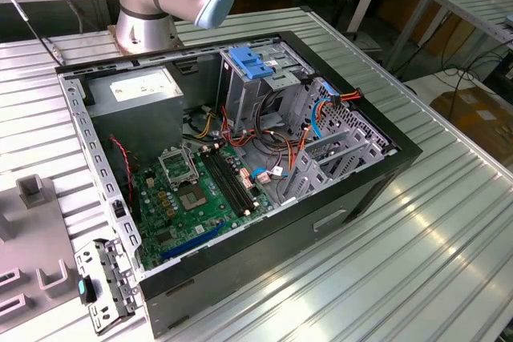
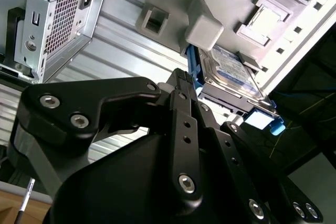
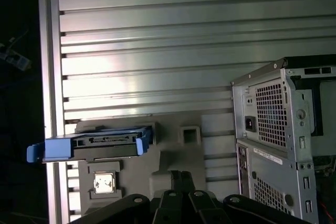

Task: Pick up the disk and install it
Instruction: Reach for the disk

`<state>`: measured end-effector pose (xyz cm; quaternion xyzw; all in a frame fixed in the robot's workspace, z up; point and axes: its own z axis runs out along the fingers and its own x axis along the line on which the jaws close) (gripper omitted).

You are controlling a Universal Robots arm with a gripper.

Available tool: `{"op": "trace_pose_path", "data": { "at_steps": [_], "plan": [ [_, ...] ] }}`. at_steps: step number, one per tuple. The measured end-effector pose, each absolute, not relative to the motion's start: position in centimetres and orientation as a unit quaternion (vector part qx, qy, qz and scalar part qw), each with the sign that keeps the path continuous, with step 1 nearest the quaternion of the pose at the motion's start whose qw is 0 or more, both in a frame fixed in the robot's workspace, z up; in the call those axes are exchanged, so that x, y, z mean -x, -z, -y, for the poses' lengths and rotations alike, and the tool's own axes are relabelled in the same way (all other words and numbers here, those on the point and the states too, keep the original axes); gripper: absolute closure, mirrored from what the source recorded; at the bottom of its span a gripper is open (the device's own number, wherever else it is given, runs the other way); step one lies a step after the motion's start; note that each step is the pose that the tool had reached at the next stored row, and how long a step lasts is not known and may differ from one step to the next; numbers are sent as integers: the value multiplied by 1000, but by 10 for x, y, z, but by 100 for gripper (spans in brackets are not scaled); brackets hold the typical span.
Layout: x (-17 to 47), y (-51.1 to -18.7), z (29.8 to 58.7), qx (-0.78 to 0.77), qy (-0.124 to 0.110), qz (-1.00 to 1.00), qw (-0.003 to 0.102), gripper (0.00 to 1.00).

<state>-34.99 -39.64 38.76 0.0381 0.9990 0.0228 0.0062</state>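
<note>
Pick-up stage, I'd judge: the gripper point(image 3: 181, 178) hovers short of the disk point(image 2: 231, 69), holding nothing, jaws shut, disk propped on the grey fixture plate point(image 1: 32, 250), exterior view's lower left, so grasping calls for squaring onto its blue frame.

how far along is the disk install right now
Nothing looks done. The silver-grey rectangular disk in its blue plastic frame lies on the grey fixture plate, outside the open black computer case. The black tool is near the disk, not gripping it. Pickup and install both remain.
</note>
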Motion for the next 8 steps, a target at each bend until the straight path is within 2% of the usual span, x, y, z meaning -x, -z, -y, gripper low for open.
{"op": "trace_pose_path", "data": {
  "at_steps": [8],
  "plan": [
    [358, -387, 396, -38, -23, -999, 6, 89]
  ]
}}
